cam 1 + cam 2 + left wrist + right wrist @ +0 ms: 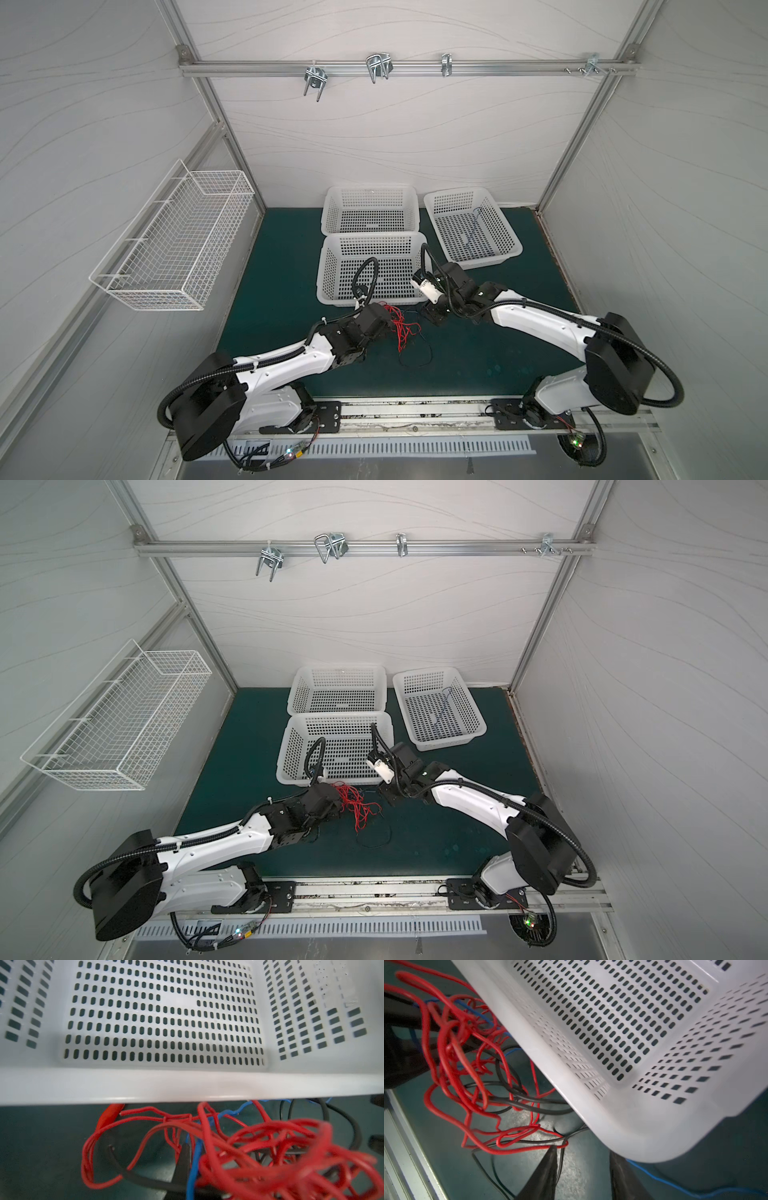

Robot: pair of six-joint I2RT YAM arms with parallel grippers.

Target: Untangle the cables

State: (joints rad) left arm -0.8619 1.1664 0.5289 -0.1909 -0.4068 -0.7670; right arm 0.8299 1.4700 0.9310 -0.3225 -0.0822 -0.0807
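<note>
Green mat [478, 353]: left gripper [386, 322] pinching tangled thin red, blue, black cables [401, 332]; right gripper [583, 1151] fingers [546, 1169] apart, just beside them.

Cables [400, 329] are red, blue, black; basket [327, 266] white

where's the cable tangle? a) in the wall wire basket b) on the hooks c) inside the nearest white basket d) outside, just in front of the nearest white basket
d: the cables sit over the green mat, just outside the front rim of the nearest white basket.
</note>
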